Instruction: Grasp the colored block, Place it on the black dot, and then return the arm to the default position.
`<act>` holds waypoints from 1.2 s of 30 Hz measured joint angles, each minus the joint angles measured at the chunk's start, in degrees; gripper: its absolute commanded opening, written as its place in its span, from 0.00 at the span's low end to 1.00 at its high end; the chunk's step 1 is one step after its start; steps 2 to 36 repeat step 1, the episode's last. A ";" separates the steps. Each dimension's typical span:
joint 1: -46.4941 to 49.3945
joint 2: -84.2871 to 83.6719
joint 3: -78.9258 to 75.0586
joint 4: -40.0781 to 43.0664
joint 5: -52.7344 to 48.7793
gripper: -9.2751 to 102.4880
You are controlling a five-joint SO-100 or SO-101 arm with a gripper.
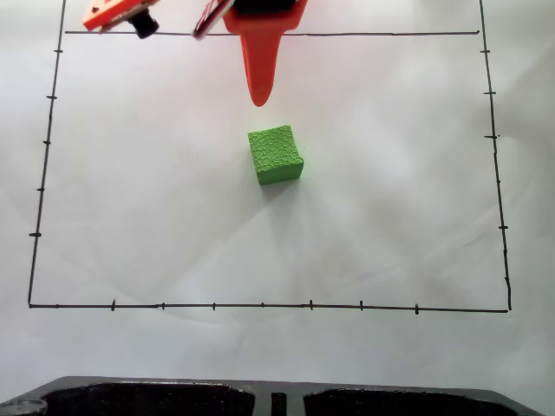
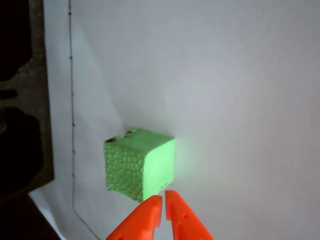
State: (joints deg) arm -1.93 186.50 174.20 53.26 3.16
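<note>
The green colored block (image 1: 276, 154) sits on white paper near the middle of the drawn frame, free of the gripper. In the wrist view the block (image 2: 137, 167) lies just beyond the fingertips, and a thin sliver of black shows at its far bottom edge (image 2: 128, 133). The black dot is otherwise hidden. The orange arm's gripper (image 1: 258, 94) hangs from the top edge of the fixed view, its pointed tip a short way from the block. In the wrist view the gripper (image 2: 163, 200) has its two tips almost touching, shut on nothing.
A thin black border line (image 1: 260, 305) with tick marks frames the paper. A black moulded tray (image 1: 147, 399) lies along the bottom edge of the fixed view and at the left (image 2: 20, 125) in the wrist view. White paper surrounds the block.
</note>
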 measured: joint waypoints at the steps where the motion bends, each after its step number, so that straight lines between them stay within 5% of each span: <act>1: 0.00 0.00 0.00 0.00 0.00 0.08; 36: 0.00 0.00 0.00 0.00 0.00 0.08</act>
